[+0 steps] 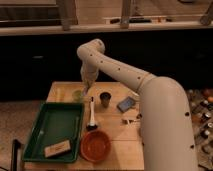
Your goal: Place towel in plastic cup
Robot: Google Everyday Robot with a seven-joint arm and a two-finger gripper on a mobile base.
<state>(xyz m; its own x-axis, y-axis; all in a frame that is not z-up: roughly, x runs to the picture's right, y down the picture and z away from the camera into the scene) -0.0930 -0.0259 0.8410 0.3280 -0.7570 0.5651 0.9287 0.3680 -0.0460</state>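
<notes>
A pale green translucent plastic cup [77, 95] stands near the back left of the wooden table [115, 135], just beyond the green tray. My gripper [86, 90] hangs from the white arm [120, 72], right beside and slightly above the cup's right rim. I cannot pick out a towel; if there is one at the gripper, it is hidden or too small to tell.
A green tray [45, 134] at front left holds a tan block [56, 148]. A red bowl [95, 145] sits at the front. A black-and-white brush [92, 116], a dark cup [105, 99], a grey-blue object [126, 104] and a small white item [129, 120] lie mid-table.
</notes>
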